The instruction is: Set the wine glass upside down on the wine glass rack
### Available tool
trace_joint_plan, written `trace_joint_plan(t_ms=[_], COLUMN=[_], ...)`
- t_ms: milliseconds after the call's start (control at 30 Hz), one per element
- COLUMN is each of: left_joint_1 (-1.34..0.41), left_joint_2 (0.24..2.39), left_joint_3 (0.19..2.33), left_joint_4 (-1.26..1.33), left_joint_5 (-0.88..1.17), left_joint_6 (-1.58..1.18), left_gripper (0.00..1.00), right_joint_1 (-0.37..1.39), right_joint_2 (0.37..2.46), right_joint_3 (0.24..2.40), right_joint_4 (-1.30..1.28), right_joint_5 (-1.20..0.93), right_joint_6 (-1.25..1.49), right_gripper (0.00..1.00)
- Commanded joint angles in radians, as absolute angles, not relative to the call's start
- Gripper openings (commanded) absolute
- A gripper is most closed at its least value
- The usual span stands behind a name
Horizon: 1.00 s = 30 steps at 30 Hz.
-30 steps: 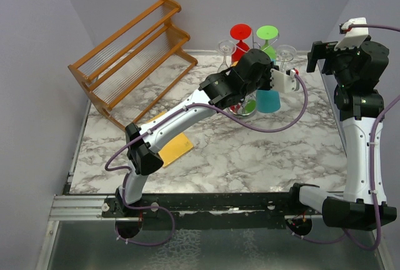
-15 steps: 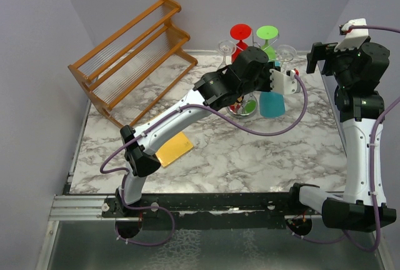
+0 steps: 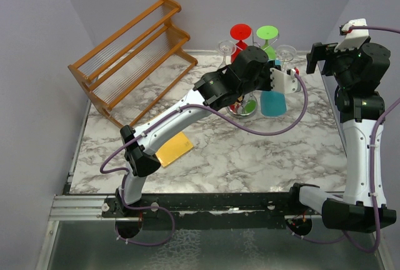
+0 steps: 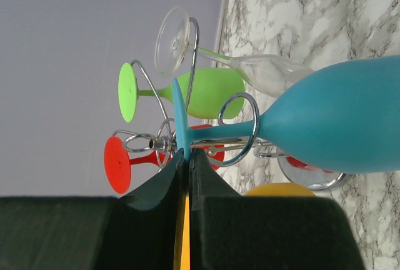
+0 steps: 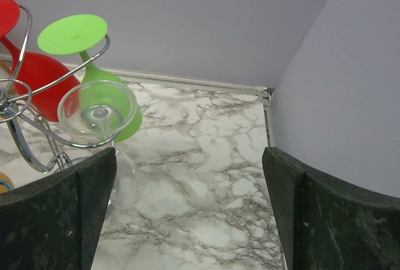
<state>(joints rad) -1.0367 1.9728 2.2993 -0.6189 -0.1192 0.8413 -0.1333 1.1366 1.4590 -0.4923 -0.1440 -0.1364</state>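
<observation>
My left jaws [image 4: 185,157] are clenched on the rim of the blue wine glass [image 4: 337,123], pinching the edge of its foot between the two dark fingers. The glass hangs upside down on the right side of the wire rack [image 3: 244,111], with its bowl lowest and its foot uppermost. Its stem runs through one of the rack's curled loops. The foot sits apart from that loop, on its upper side. From the wrist view I cannot tell whether the stem touches the wire.

The rack stands near the back edge of the worktop [image 3: 250,151], slightly right of centre. It is crowded. A red glass [image 3: 240,32] and a green glass [image 3: 267,32] hang at the back. One clear glass [image 3: 285,51] hangs just beside the blue one, and another clear glass [image 3: 225,47] hangs on the left.

My left arm reaches diagonally across the marble to the rack. A flat yellow piece [image 3: 175,148] lies beside its lower link.

The right jaws [image 5: 189,157] are spread wide and hold nothing. They hover high near the back right corner and point towards the rack. The nearer clear glass is just off the left finger. Bare marble shows between the rack and the right edge rail.

The slatted wooden rack [image 3: 134,48] fills the back left corner, well apart from the wire one.
</observation>
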Motion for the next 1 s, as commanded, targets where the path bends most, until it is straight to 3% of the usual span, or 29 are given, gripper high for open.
trace_joint_plan(t_ms=[0, 967], left_joint_1=[-1.048, -1.069], left_joint_2=[1.972, 1.987], left_joint_3=[2.306, 2.273], left_joint_4=[-0.569, -0.573], left_joint_5=[-0.089, -0.033], left_joint_6=[0.826, 0.795], left_gripper=[0.06, 0.19], right_joint_1=[-0.144, -0.144], right_joint_2=[1.119, 1.114], right_joint_3=[1.451, 1.439], right_joint_4=[-0.460, -0.454], right_joint_5=[-0.160, -0.155], right_joint_6=[-0.147, -0.151], right_gripper=[1.00, 1.00])
